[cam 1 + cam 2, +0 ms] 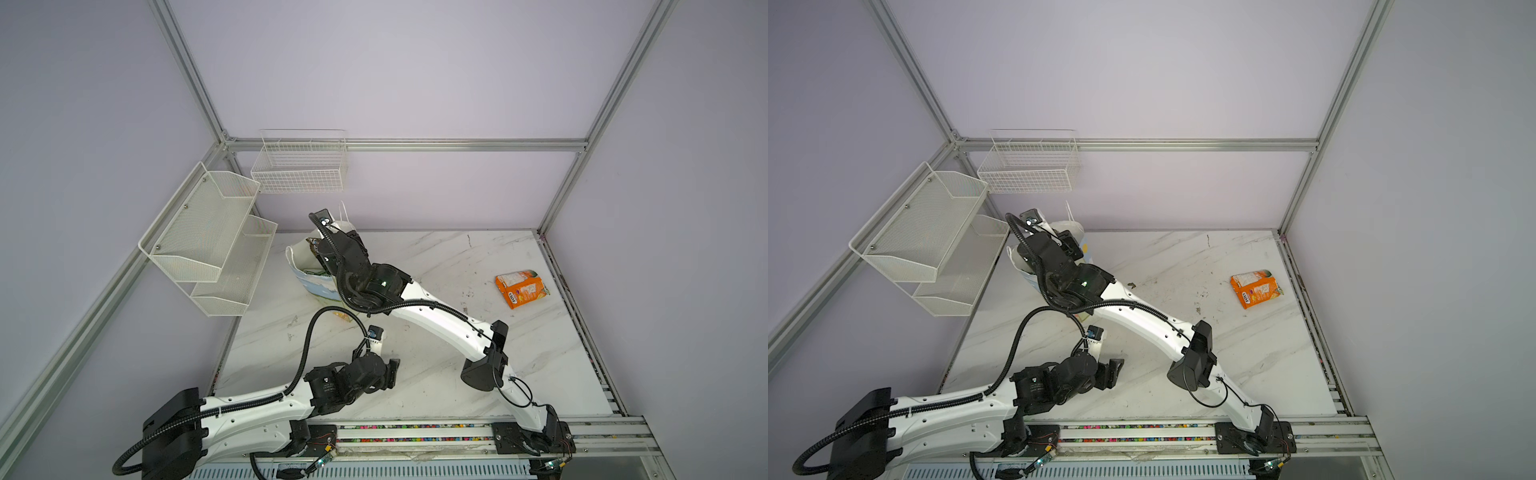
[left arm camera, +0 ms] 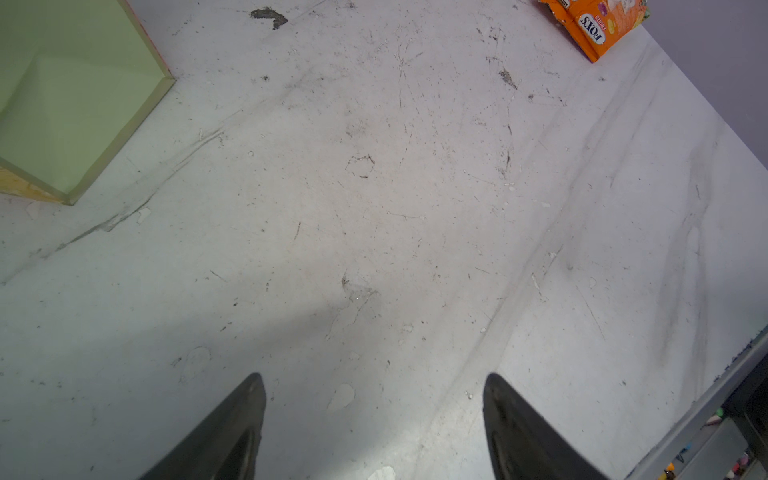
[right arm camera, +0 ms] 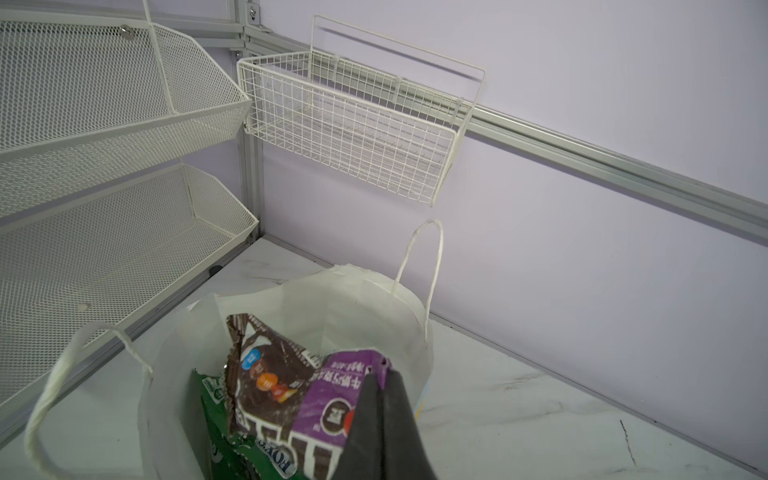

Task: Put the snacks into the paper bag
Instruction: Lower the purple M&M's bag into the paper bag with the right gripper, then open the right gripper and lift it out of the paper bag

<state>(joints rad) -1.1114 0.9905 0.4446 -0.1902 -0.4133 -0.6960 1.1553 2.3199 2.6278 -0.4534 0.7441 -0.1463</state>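
The paper bag (image 1: 314, 283) stands upright at the back left of the marble table; its white lining (image 3: 332, 303) and string handles show in the right wrist view. My right gripper (image 3: 380, 374) hangs over the bag's mouth, shut on the edge of a dark purple and brown wrapper (image 3: 282, 386). A green packet (image 3: 216, 415) lies inside the bag beneath it. An orange packet (image 1: 521, 289) (image 1: 1256, 289) (image 2: 594, 25) lies flat at the far right of the table. My left gripper (image 2: 374, 378) (image 1: 392, 372) is open over bare table in front of the bag, whose pale green side (image 2: 70, 95) it sees.
A two-tier white mesh shelf (image 1: 208, 249) hangs on the left wall, close beside the bag. A white wire basket (image 1: 299, 166) (image 3: 353, 124) hangs on the back wall above it. An aluminium rail (image 1: 415, 432) runs along the table's front edge.
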